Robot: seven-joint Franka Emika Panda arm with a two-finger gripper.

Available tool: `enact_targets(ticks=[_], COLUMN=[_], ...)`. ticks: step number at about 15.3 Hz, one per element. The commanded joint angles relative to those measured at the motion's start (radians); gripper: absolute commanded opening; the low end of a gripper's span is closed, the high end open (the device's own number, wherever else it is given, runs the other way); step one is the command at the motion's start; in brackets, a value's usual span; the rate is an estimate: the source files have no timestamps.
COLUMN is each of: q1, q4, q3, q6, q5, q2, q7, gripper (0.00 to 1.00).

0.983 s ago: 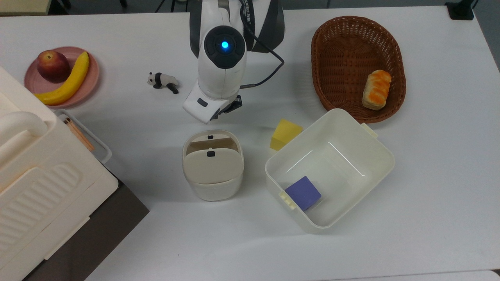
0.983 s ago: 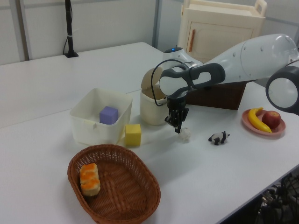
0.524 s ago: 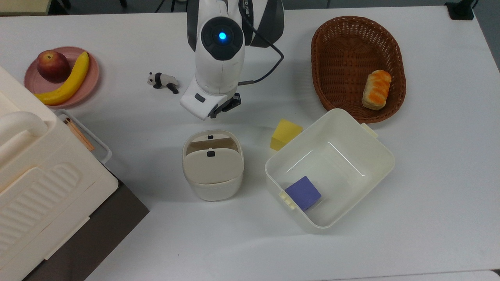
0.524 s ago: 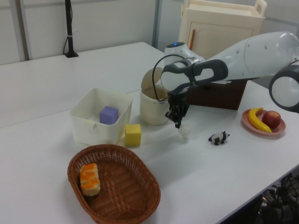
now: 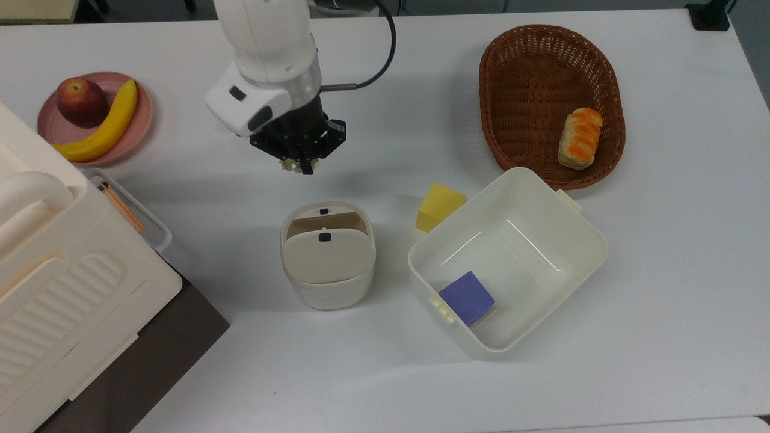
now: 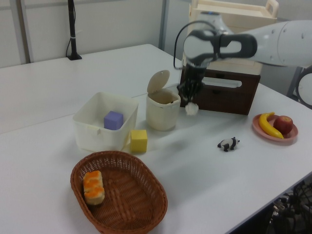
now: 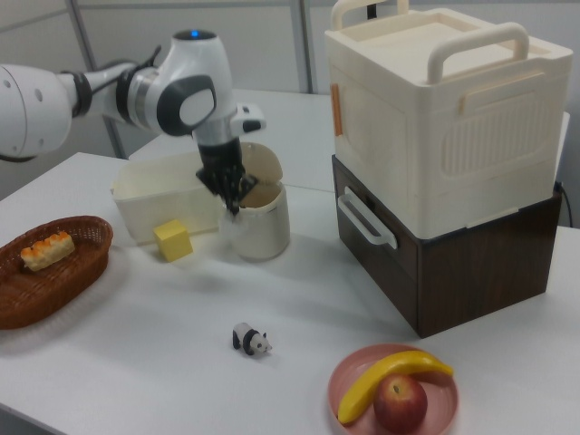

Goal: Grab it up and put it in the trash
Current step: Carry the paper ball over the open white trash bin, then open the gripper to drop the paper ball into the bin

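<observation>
Where it hangs above the table, claw [image 6: 190, 103] closed — pinching paper ball [image 6: 191, 109]

White table [image 5: 662, 270]. Brown wicker basket [image 5: 544, 54] at the top view's upper right, bread roll [image 5: 580, 138] inside. Square cream tub [image 5: 577, 225] just below the basket, purple cube [image 5: 467, 297] inside; yellow cube [image 5: 439, 207] just beside the tub's outer wall. Pink plate [image 5: 135, 129] at the top view's left holds apple [image 5: 81, 101] and banana [image 5: 102, 128]. Panda figurine [image 7: 247, 340] stands on the table near the plate. Cream case [image 7: 435, 118] sits on dark drawer box [image 7: 471, 263].
</observation>
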Motion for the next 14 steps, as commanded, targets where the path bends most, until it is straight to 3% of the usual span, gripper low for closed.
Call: enact_targets(ticks=[1,6,8,9,10,11,13,14], q1=[0.019,0.024,0.057,0.062,0.065,0.070,0.088,0.090], q4=[0.063,0.089,0.098,0.101,0.101,0.100,0.098,0.098], q3=[0.001,0.005,0.002,0.000,0.000,0.002,0.003,0.003], q6=[-0.011,0.188,0.257,0.286,0.305,0.317,0.319,0.317], q5=[0.038,0.026,0.015,-0.001,-0.027,-0.069,-0.149,-0.150], q2=[0.003,0.037,0.052,0.063,0.067,0.075,0.089,0.086], q7=[0.015,0.101,0.133,0.160,0.196,0.238,0.300,0.294], gripper=[0.00,0.00,0.01,0.10,0.69,1.00,1.00,1.00])
